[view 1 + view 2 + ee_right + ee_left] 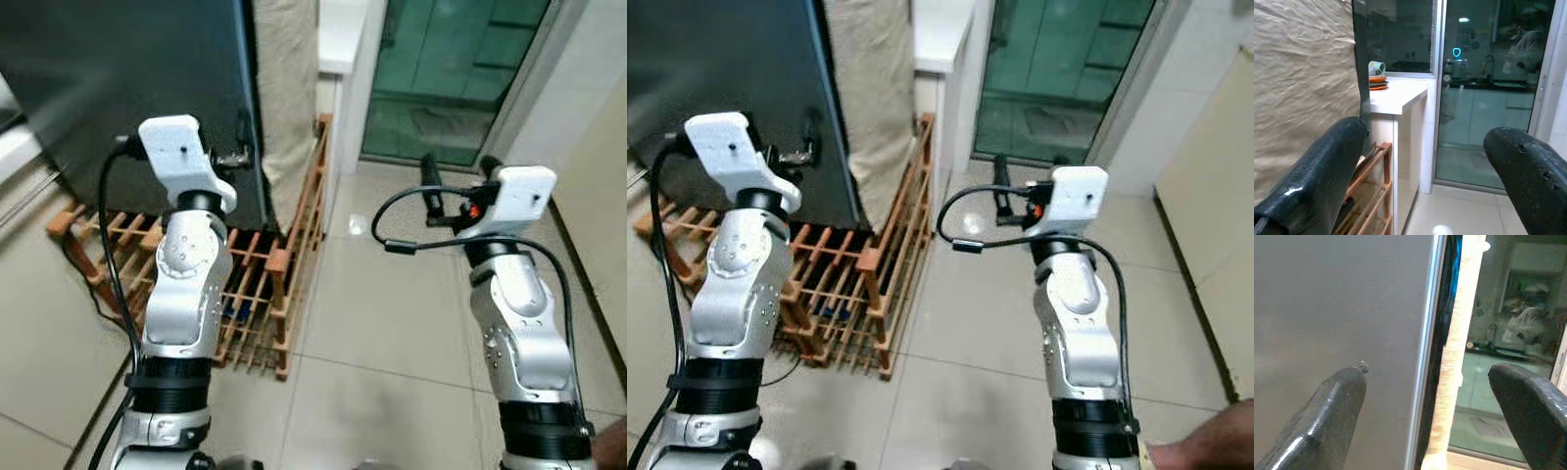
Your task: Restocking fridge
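The fridge's dark door (118, 78) stands shut at the upper left. My left gripper (238, 157) is raised against the door's right edge. In the left wrist view it is open (1430, 391), one finger (1337, 406) in front of the grey door face and the other finger (1528, 401) past the door's edge (1422, 357). My right gripper (456, 181) is held up over the tiled floor, to the right of the fridge. It is open (1425, 161) with nothing between its fingers.
A wooden slatted rack (265, 294) lies on the floor under and beside the fridge. A beige paper-covered panel (284, 98) and a white counter (1400, 98) stand behind it. A glass door (451, 78) is ahead. A person's hand (1205, 446) shows at the lower right.
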`<state>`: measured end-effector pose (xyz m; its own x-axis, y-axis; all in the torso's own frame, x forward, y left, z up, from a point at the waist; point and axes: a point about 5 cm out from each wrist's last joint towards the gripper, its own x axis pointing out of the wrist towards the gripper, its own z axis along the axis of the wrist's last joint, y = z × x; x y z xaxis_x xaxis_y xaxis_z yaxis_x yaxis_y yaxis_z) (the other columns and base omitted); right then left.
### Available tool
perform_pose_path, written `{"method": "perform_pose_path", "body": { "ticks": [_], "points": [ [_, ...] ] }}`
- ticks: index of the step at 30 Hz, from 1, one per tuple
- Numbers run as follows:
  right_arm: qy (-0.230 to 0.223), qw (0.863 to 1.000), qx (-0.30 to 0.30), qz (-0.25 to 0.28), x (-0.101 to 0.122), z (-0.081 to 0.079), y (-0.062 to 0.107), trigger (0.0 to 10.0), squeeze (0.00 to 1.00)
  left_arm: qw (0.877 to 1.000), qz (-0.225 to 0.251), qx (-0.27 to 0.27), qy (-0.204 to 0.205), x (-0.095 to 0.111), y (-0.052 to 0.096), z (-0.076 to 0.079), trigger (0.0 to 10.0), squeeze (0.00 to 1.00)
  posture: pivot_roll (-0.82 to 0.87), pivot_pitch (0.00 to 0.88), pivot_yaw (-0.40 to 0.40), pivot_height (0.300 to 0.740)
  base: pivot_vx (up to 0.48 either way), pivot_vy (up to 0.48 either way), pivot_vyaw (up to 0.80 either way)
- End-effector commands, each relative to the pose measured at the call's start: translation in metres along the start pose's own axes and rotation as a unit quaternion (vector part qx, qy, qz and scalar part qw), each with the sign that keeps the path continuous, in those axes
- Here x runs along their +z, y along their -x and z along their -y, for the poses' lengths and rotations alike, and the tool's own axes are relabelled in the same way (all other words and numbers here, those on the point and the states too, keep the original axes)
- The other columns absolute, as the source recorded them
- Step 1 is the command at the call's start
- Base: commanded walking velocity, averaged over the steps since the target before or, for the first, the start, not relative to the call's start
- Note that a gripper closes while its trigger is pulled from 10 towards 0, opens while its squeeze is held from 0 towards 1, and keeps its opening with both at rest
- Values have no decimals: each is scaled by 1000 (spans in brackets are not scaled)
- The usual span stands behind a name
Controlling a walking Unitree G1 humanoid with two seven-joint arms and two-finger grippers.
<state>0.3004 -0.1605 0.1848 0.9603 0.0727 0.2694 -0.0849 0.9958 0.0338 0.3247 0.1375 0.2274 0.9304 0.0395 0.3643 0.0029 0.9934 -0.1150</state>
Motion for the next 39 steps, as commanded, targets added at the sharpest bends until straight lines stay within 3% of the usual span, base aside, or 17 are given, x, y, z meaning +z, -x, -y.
{"method": "perform_pose_path", "body": {
  "ticks": [1,3,8,9,10,12,13,20,39],
  "points": [
    [3,1000,5,17,8,-3,-1,10000,153,1000,-8,4,9,-4,0,-3,10000,0,-111,0,5,740,0,-465,0],
    [4,1000,6,17,8,-3,-1,10000,153,1000,-12,8,23,-6,-2,-2,10000,0,-111,0,5,740,0,0,0],
    [13,1000,5,22,9,-3,0,10000,149,1000,-19,5,4,-9,-3,-1,10000,0,-115,0,6,740,0,0,0],
    [88,992,-12,88,27,2,3,10000,149,999,6,16,43,-2,-1,-6,10000,0,-116,0,7,740,0,0,0],
    [88,992,-12,88,27,2,3,10000,149,999,6,16,43,-2,-1,-6,10000,0,-116,0,7,740,0,0,0],
    [116,984,-28,132,44,6,5,10000,149,997,49,28,61,14,0,-11,10000,0,-118,0,5,740,0,0,0],
    [114,982,-42,147,54,9,4,10000,149,995,73,34,53,25,-2,-10,10000,0,-118,0,0,740,0,0,0],
    [106,978,-44,176,73,7,-3,10000,145,994,98,13,46,43,-9,2,10000,0,-118,0,-5,740,0,0,0],
    [108,976,-21,189,76,-5,-9,10000,153,993,100,34,50,45,-11,1,10000,0,-123,0,-5,740,443,0,0]
  ]
}}
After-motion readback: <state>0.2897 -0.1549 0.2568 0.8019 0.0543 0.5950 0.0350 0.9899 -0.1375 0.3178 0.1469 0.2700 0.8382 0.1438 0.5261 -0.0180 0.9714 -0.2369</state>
